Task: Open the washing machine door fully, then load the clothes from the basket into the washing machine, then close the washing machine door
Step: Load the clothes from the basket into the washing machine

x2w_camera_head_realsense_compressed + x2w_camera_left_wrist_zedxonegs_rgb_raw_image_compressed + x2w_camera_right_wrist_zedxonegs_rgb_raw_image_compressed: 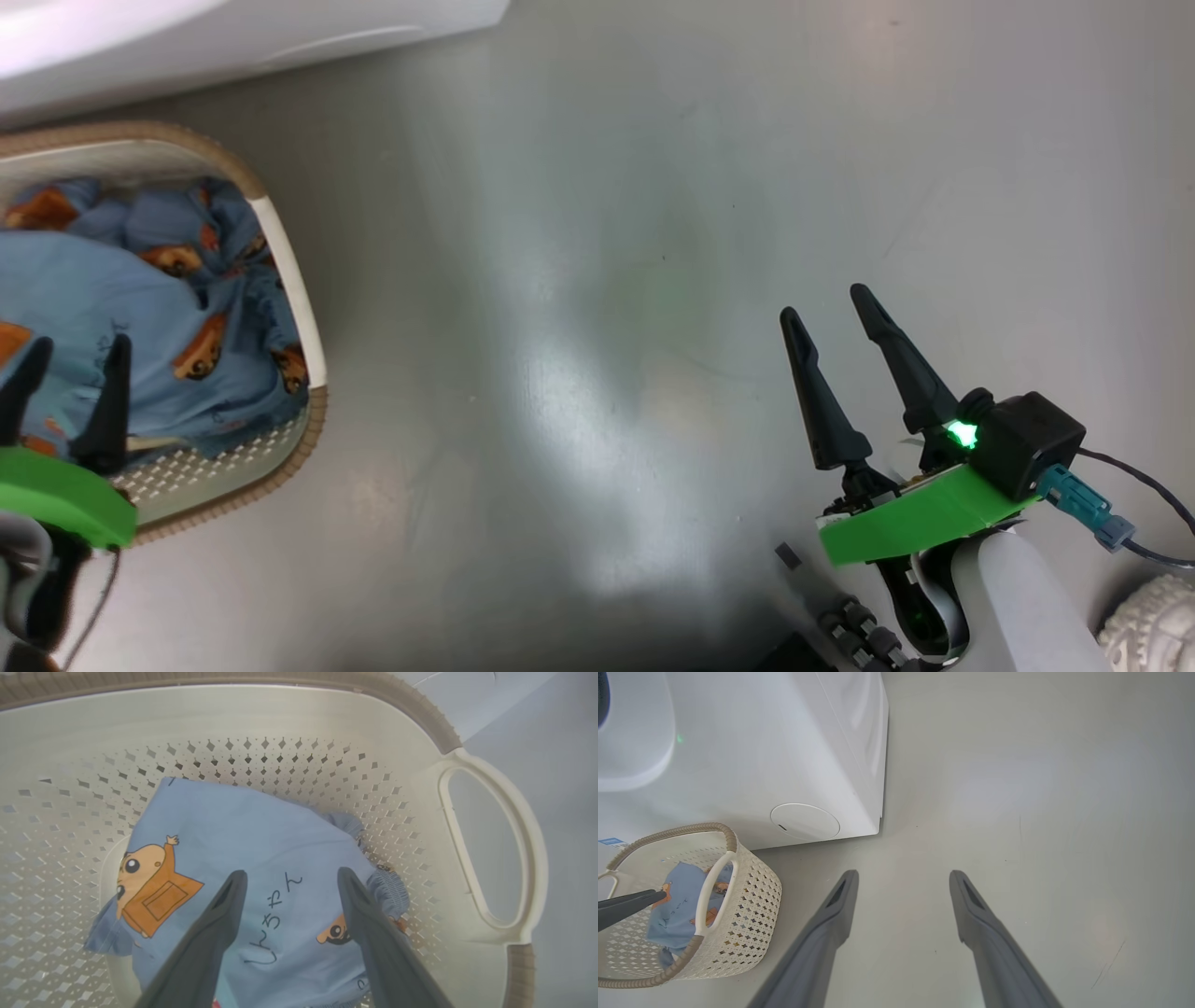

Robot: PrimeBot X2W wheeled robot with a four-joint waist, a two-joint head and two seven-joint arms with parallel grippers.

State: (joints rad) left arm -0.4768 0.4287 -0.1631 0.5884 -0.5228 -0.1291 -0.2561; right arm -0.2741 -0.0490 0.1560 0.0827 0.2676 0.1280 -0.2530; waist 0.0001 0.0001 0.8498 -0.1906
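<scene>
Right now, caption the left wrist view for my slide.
Open left claw poised over light-blue cartoon-print clothes inside the cream perforated plastic basket.

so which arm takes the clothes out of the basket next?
Left. The left gripper is open and poised right over the clothes inside the basket. The right gripper, also open, points at the floor, off to the basket's side.

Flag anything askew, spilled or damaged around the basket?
Nothing stands out. The basket sits upright on the floor by the washing machine, the clothes bunched inside it, none over the rim. The left end effector hangs open over them; the right end effector open over the floor.
</scene>
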